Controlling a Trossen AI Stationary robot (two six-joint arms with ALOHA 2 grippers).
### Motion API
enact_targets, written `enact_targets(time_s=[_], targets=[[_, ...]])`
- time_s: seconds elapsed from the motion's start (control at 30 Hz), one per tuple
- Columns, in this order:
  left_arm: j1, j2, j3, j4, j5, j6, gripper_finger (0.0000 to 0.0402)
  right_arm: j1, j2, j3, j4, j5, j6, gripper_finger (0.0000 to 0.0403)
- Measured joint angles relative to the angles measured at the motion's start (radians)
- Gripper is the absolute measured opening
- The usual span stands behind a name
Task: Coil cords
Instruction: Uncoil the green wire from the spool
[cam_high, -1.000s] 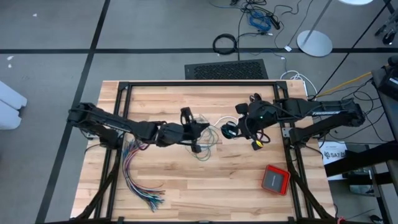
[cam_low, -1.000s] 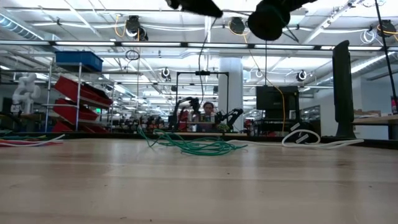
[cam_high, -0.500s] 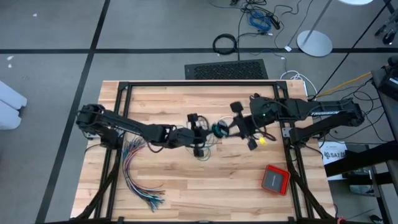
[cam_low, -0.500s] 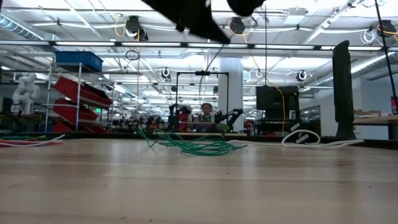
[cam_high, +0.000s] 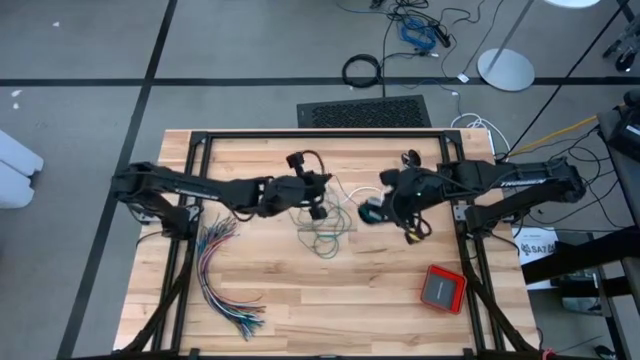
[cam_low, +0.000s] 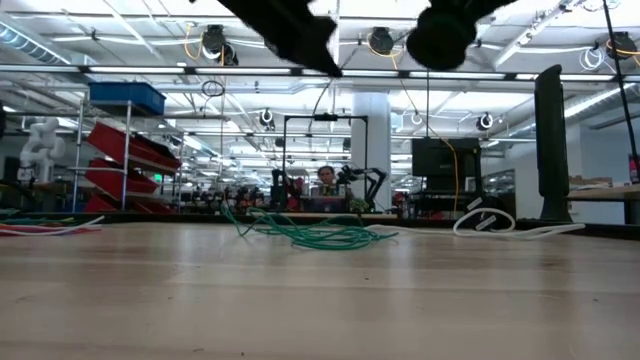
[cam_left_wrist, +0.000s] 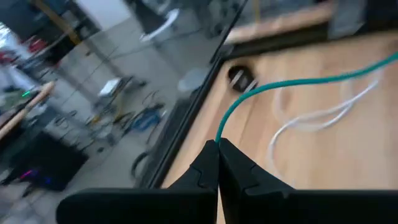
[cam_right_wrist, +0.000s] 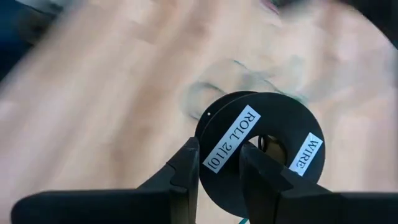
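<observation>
The teal-green cord lies in a loose pile (cam_high: 326, 238) on the table's middle, also seen in the low view (cam_low: 320, 236). One strand rises from the pile to my left gripper (cam_high: 318, 202), which is above it and shut on the cord (cam_left_wrist: 273, 84). My right gripper (cam_high: 385, 208), to the right of the left one, is shut on a black spool (cam_right_wrist: 261, 149) labelled "ROLL" and "WIRE". A white cord (cam_high: 347, 190) lies on the table between them. I cannot make out the black cord. My left gripper pinches the teal cord (cam_left_wrist: 219, 138) between its two fingertips, a single strand. The cord runs off from the tips in a slack curve, clear of the table there. My right gripper pinches the black spool across its labelled flange (cam_right_wrist: 222, 148) between its two fingers (cam_right_wrist: 186, 167). The spool is lifted clear of the table.
A fanned bundle of many-coloured wires (cam_high: 226, 282) lies at the near left. A red box (cam_high: 442, 288) sits at the near right. A white cord loop (cam_low: 482, 222) shows at the right in the low view. A black frame (cam_high: 320, 136) runs along the table's edges.
My right gripper has carried the spool toward the table's left, close to my left gripper, and then back to the right. My left gripper has gone toward the far edge with the teal cord. The pile on the table has stayed in place.
</observation>
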Motion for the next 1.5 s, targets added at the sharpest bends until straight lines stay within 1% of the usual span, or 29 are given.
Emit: enact_targets(time_s=[0.1,0.2,0.27,0.33,0.4,0.47,0.53,0.63,0.7,0.77,0.83,0.93,1.07,1.17,1.27,1.33,1.43,1.5], targets=[[-0.020,-0.021,0.001,-0.007,0.097,-0.003,0.0000,-0.034,0.000,0.000,0.023,0.113,-0.049,0.0078],[-0.041,-0.021,0.001,-0.084,0.110,-0.009,0.0000,-0.071,0.000,0.000,0.111,0.190,-0.105,0.0078],[-0.045,-0.021,0.001,-0.152,0.105,-0.053,0.0000,-0.084,0.000,0.000,0.171,0.192,-0.140,0.0078],[-0.044,-0.021,-0.003,-0.216,0.090,-0.110,0.0000,-0.086,0.000,0.000,0.232,0.135,-0.176,0.0078],[-0.034,-0.021,-0.020,-0.259,0.083,-0.151,0.0000,-0.082,0.000,0.000,0.290,0.042,-0.207,0.0078],[-0.021,-0.021,-0.042,-0.282,0.082,-0.190,0.0000,-0.075,0.000,0.000,0.330,-0.085,-0.225,0.0078],[-0.005,-0.021,-0.073,-0.284,0.082,-0.227,0.0000,-0.071,0.000,0.000,0.358,-0.235,-0.231,0.0078],[0.018,-0.020,-0.124,-0.272,0.082,-0.280,0.0000,-0.067,0.000,0.000,0.368,-0.428,-0.222,0.0078],[0.033,-0.020,-0.143,-0.269,0.082,-0.318,0.0000,-0.067,0.000,0.000,0.361,-0.497,-0.198,0.0078],[0.039,-0.020,-0.153,-0.264,0.083,-0.336,0.0008,-0.066,0.000,0.000,0.337,-0.506,-0.179,0.0078],[0.040,-0.020,-0.157,-0.263,0.083,-0.321,0.0031,-0.065,0.000,0.000,0.298,-0.503,-0.165,0.0078],[0.031,-0.020,-0.156,-0.238,0.084,-0.314,0.0089,-0.062,0.000,0.000,0.260,-0.486,-0.153,0.0078],[0.016,-0.020,-0.156,-0.161,0.087,-0.313,0.0171,-0.054,0.000,0.000,0.237,-0.444,-0.133,0.0078],[0.001,-0.020,-0.156,-0.074,0.103,-0.286,0.0217,-0.049,0.000,0.000,0.236,-0.425,-0.130,0.0078],[-0.019,-0.020,-0.156,0.011,0.121,-0.254,0.0247,-0.049,0.000,0.000,0.235,-0.418,-0.130,0.0078],[-0.031,-0.020,-0.156,0.031,0.122,-0.242,0.0258,-0.050,0.000,0.000,0.235,-0.418,-0.130,0.0078],[-0.035,-0.020,-0.156,-0.024,0.115,-0.245,0.0266,-0.050,0.000,0.000,0.227,-0.418,-0.130,0.0078],[-0.035,-0.020,-0.156,-0.096,0.148,-0.267,0.0267,-0.050,0.000,0.000,0.204,-0.411,-0.131,0.0078]])
